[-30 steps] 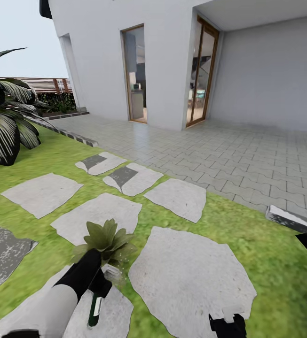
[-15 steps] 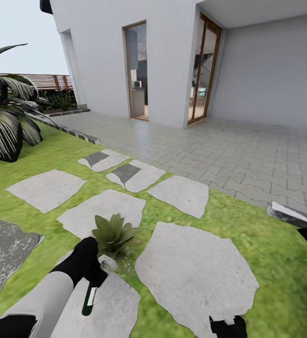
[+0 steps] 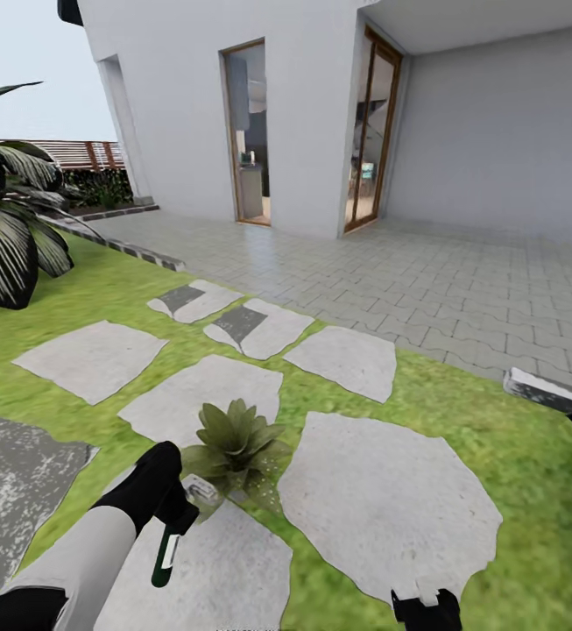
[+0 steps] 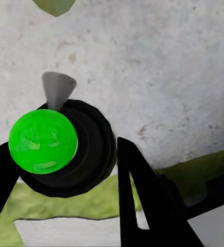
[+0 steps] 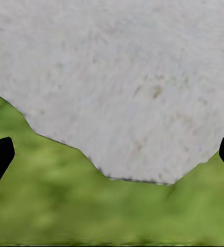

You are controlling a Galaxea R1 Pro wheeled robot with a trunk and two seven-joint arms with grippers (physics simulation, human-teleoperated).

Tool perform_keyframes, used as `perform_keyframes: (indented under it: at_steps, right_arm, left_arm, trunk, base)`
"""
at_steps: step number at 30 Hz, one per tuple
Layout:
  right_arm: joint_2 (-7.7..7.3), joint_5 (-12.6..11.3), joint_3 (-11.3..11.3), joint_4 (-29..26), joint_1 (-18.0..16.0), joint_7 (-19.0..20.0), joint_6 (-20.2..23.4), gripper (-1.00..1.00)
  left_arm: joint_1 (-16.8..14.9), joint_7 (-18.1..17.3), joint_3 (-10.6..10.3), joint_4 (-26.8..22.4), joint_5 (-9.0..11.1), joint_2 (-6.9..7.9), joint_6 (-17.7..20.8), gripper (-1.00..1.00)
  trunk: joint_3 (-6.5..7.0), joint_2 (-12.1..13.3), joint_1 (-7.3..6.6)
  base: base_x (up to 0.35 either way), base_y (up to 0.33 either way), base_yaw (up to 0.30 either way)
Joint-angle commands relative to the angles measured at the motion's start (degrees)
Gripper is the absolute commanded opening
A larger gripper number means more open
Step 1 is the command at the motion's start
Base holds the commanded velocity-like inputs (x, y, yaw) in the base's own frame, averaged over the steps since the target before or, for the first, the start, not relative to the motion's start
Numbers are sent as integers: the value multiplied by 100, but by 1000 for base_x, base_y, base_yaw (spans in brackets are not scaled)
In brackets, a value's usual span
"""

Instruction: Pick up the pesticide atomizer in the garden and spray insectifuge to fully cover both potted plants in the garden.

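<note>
Lower left of the head view, my left gripper (image 3: 173, 517) grips the atomizer (image 3: 166, 554) beside a potted plant (image 3: 236, 443). Pickup looks done, spraying remains. Right gripper (image 5: 112, 154) hangs wide, empty

The stepping stones (image 3: 382, 499) look like rough, matt grey stone with speckled patches, and the lawn (image 3: 496, 438) is a soft, blurry green. The atomizer (image 4: 65, 149) has a smooth black plastic-looking body with a glossy bright green cap, gripped by the matt black left claw (image 4: 60, 170). The door frames (image 3: 391, 131) look like brown wood, and the house wall (image 3: 180, 105) is smooth and matt.
</note>
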Motion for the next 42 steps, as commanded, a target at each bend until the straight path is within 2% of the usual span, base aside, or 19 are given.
perform_keyframes:
  at_steps: [1, 7, 10, 14, 19, 27, 31, 33, 35, 37, 39, 42]
  right_arm:
    - [-2, 17, 43, 7, -5, -44, -12, 100]
    - [-2, 17, 37, 7, -5, -44, -12, 100]
    - [-2, 17, 40, 7, -5, -44, -12, 100]
    - [-2, 17, 43, 7, -5, -44, -12, 100]
    - [-2, 17, 42, 7, -5, -44, -12, 100]
    - [0, 17, 41, 7, -5, -44, -12, 100]
    - [-1, 17, 41, 7, -5, -44, -12, 100]
    - [0, 17, 43, 7, -5, -44, -12, 100]
    - [2, 17, 44, 7, -5, -44, -12, 100]
    - [4, 17, 45, 7, -5, -44, -12, 100]
    - [6, 17, 45, 7, -5, -44, -12, 100]
    - [6, 17, 43, 7, -5, -44, -12, 100]
  left_arm:
    - [0, -51, -15, -10, -42, 13, 18, -100]
    - [2, -46, -15, -7, -44, 93, 18, -100]
    - [8, -50, -15, -5, -39, 197, 36, -100]
    - [6, -50, -15, -5, -38, 222, 51, -100]
    - [9, -56, -20, 9, -36, 208, 47, -100]
    - [84, -87, -27, 99, 60, 69, 37, -100]
    - [379, -102, -17, 101, 53, 182, -33, -100]
    - [541, -110, -31, 101, 66, 341, -57, -100]
    - [579, -117, -29, 97, 61, 371, -57, -100]
    - [592, -120, -25, 94, 49, 333, -51, -100]
    - [576, -179, -41, 62, 46, 196, -33, -100]
    - [542, -482, -59, 22, 23, 132, -41, -100]
  trunk:
    - [-5, -2, -2]
    - [-5, -2, -2]
    - [-5, -2, -2]
    - [-5, -2, -2]
    - [-5, -2, -2]
    - [-5, -2, -2]
    - [-5, -2, -2]
    - [-5, -2, -2]
    - [-5, -2, -2]
    - [-5, -2, -2]
    - [-5, -2, -2]
    - [-5, -2, -2]
  base:
    - [-134, 322, -290]
    - [-179, 298, -297]
    - [-99, 315, -298]
    - [16, 333, -298]
    - [173, 294, -246]
    - [60, 63, -36]
    - [0, 0, 0]
    - [0, 0, 0]
    - [0, 0, 0]
    - [0, 0, -35]
    - [0, 0, -204]
    - [0, 0, -275]
